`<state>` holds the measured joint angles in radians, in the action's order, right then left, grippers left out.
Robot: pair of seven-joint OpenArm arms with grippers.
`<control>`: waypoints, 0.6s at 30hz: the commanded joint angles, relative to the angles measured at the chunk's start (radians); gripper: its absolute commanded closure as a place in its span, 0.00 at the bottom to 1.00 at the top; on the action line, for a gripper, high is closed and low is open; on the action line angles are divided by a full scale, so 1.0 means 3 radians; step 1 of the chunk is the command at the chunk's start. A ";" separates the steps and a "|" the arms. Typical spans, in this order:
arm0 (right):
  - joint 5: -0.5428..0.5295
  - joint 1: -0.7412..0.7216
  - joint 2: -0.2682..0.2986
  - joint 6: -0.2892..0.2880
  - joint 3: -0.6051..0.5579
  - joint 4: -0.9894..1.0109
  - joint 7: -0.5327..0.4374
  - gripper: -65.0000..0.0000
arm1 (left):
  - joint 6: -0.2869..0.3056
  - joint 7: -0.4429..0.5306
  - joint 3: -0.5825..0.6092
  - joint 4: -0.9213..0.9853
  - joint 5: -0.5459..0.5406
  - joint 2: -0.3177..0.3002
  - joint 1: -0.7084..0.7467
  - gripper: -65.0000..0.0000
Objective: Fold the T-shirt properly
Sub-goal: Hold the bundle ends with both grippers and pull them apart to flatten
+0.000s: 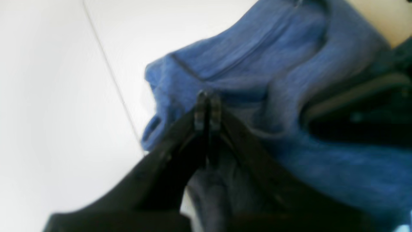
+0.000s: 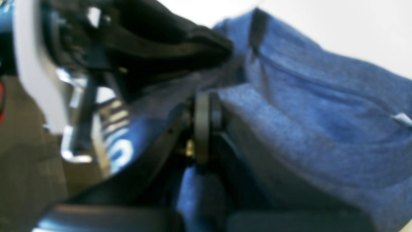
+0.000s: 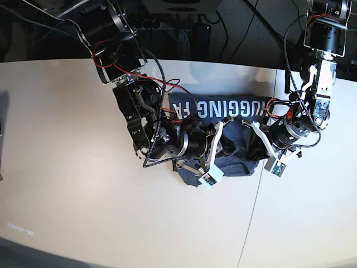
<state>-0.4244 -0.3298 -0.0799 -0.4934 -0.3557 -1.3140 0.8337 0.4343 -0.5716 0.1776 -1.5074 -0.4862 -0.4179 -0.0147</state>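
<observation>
The blue-grey T-shirt [image 3: 234, 163] lies bunched in the middle of the white table [image 3: 72, 184], its white "HUGGING FA" lettering [image 3: 223, 107] along the far edge. Both grippers meet over its middle. My left gripper [image 3: 255, 134] comes in from the right. In the left wrist view its fingertips [image 1: 207, 109] are pressed together on a fold of the T-shirt [image 1: 257, 58], with cloth hanging beneath them. My right gripper [image 3: 224, 137] comes in from the left. Its pads [image 2: 204, 125] are also shut on the T-shirt [image 2: 315, 109], close beside the other arm's black gripper [image 2: 145, 38].
A seam in the table [image 3: 250, 218] runs from under the shirt toward the near edge. Red and black cables [image 3: 150, 84] hang off the arm on the left. Dark equipment [image 3: 184, 28] stands beyond the table's far edge.
</observation>
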 commanded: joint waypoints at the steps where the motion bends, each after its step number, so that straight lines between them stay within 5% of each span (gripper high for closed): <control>1: 0.0005 -0.0134 -0.0019 -0.0272 0.0013 0.0036 -0.0094 1.00 | 0.0079 0.0097 -0.0019 -0.0005 -0.0024 -0.0029 -0.0062 1.00; 18: 0.0164 -0.0303 0.0326 -0.0268 0.0013 0.0804 -0.0165 1.00 | 0.0076 0.0258 -0.0028 0.0354 0.0219 -0.0058 -0.0159 1.00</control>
<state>-0.4187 -0.4023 0.0032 -0.4931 -0.3557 -1.0687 0.7589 0.4431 -0.5083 0.1772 -1.3907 -0.4248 -0.4187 -0.0402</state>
